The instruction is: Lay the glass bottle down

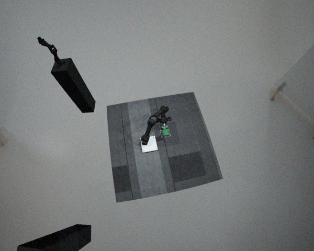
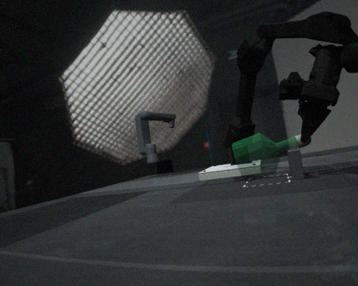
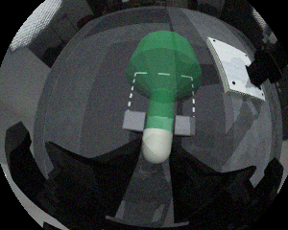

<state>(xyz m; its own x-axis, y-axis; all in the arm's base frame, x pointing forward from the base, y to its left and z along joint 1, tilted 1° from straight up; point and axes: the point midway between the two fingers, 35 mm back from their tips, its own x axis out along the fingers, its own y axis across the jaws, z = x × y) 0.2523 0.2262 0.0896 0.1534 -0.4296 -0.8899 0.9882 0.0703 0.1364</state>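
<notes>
Right below my hand [image 2: 305, 142] [image 3: 156, 152], the grey rest [image 2: 295, 164] [image 3: 134, 121] stands in the way, its prongs flanking the bottle neck. I see the white plate [image 1: 152, 148] [image 2: 213, 173] [image 3: 230, 72] beyond it, off to one side, with the arm's foot on it. Opposite the plate, I have open space beside the bottle [image 1: 165, 132] [image 2: 253, 149] [image 3: 164, 62].

Behind the table, a large bright latticed octagonal panel [image 2: 139, 83] and (rather smaller) a grey arm-shaped machine [image 2: 144, 132].

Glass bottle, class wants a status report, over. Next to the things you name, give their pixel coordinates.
Gripper [image 2: 305, 140] [image 3: 156, 145] shut on bottle's pale neck end. Green glass bottle [image 1: 165, 132] [image 2: 255, 149] [image 3: 164, 62] near-horizontal, body above dashed outline [image 2: 267, 183] [image 3: 130, 98], not set down. Grey U-shaped rest [image 1: 166, 126] [image 2: 295, 164] [image 3: 134, 121] below neck. No obstruction seen between.
</notes>
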